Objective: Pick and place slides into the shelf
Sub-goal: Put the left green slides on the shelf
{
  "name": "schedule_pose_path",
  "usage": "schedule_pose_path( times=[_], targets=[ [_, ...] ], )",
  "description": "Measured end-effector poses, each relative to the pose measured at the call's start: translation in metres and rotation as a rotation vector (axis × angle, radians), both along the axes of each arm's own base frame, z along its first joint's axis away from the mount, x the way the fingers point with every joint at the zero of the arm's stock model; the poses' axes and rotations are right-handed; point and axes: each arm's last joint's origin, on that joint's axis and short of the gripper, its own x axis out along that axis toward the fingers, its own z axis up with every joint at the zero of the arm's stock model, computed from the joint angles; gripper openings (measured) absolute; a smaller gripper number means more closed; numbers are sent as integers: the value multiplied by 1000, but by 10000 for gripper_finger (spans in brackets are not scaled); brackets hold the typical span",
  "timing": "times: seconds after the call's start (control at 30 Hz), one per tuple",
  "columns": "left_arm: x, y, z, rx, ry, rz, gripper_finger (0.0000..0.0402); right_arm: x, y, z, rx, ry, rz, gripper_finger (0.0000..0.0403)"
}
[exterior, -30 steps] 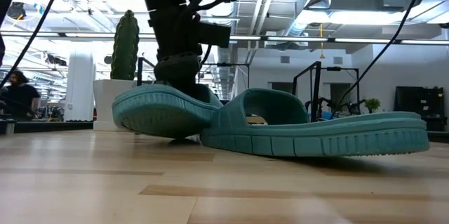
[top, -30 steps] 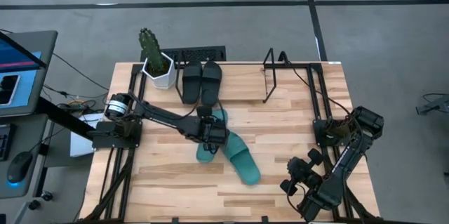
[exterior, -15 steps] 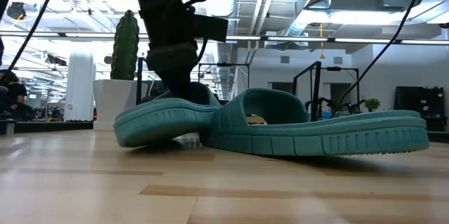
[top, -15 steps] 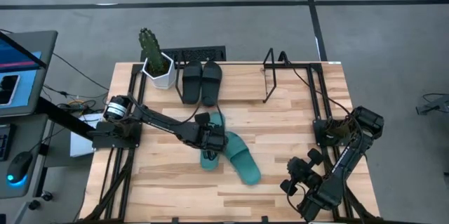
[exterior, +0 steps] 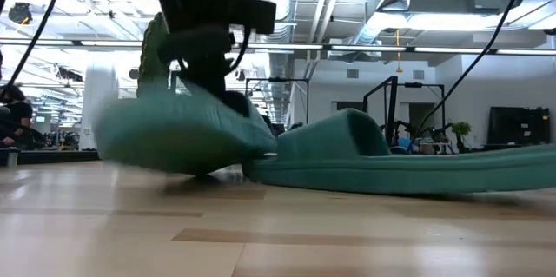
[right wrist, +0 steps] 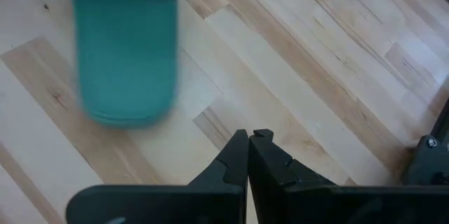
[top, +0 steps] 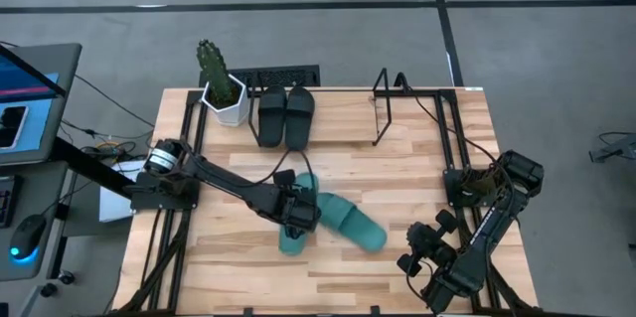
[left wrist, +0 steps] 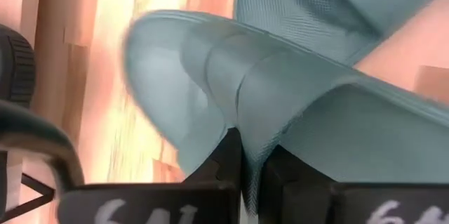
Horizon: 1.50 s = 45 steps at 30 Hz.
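Note:
Two teal slides lie mid-table. My left gripper (top: 298, 210) is shut on one teal slide (top: 291, 226), which shows blurred in the low view (exterior: 182, 129). The other teal slide (top: 354, 224) lies flat on its sole beside it, and their inner ends meet. Two black slides (top: 285, 114) rest side by side on the shelf (top: 386, 108) at the table's far edge. My right gripper (right wrist: 249, 147) hangs shut over bare wood near the table's right front corner and holds nothing. My left gripper pinches the edge of the teal slide's broad strap (left wrist: 254, 143) between its two fingers (left wrist: 228, 161). The fingers come steeply from above, slanting in from the table's left. The slide sits tilted under them, one end raised off the wood; whether it is wholly clear I cannot tell.
A cactus in a white pot (top: 223, 88) stands at the far left corner, next to the black slides. Black arm frames run along the table's left and right sides. Bare wood lies between the teal slides and the shelf's upright loops.
My left gripper has moved toward the table's near edge, taking its teal slide along; that slide's end has tipped up. The other teal slide has been pushed round, its free end swinging toward the table's right edge.

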Motion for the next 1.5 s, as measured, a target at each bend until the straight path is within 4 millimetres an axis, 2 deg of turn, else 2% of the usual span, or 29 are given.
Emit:
schedule_pose_path(
  times=[0.13, 0.4, 0.67, 0.8, 1.2, 1.5],
  targets=[
    [3, -6, 18, 23, -1, -11, 0, 0, 0, 0, 0, 0, 1, 0],
    [11, -8, 71, 120, -42, -39, 0, 0, 0, 0, -4, -4, 4, 0],
    [22, 4, 115, 187, -133, -59, 0, 0, 0, 0, -5, -5, 4, 0],
    [27, 21, 125, 236, -146, -38, 0, 0, 0, 0, -10, -11, 8, 0],
    [47, 95, 133, 290, -191, 48, 0, -1, -3, 2, -43, -6, 13, 0],
    [53, 136, 138, 349, -199, 40, 0, 3, -6, 2, -44, 0, -9, 0]
  ],
)
